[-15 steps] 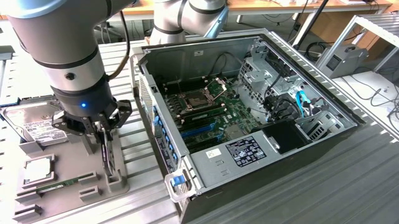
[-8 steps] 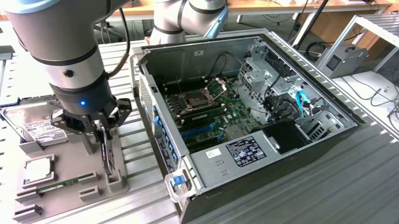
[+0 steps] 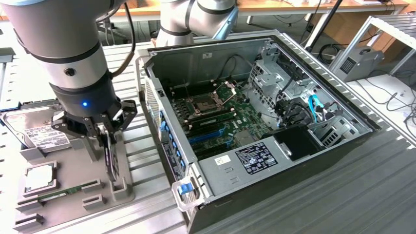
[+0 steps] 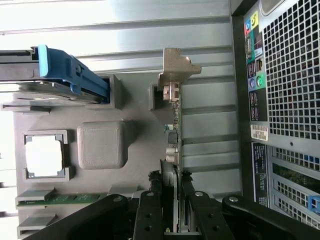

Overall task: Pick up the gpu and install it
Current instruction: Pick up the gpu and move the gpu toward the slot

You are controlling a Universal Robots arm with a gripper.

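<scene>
With the fingers (image 4: 155,189) pinching the gpu (image 4: 172,117) on edge above the grey holder (image 4: 135,150), it wants carrying over to the case.

On the gpu (image 4: 172,90) I read a silver bracket; tray (image 4: 140,150) plain grey, caddy (image 4: 75,70) blue (quite bright), case grille (image 4: 295,75) grey with black dots.

A ribbed grey metal tabletop (image 3: 364,195) spreads across the scene. Behind it runs a wooden desk (image 3: 293,7). At the exterior view's right stand a grey box (image 3: 361,61) and a white surface (image 3: 380,85) strewn with black cables (image 3: 398,100).
</scene>
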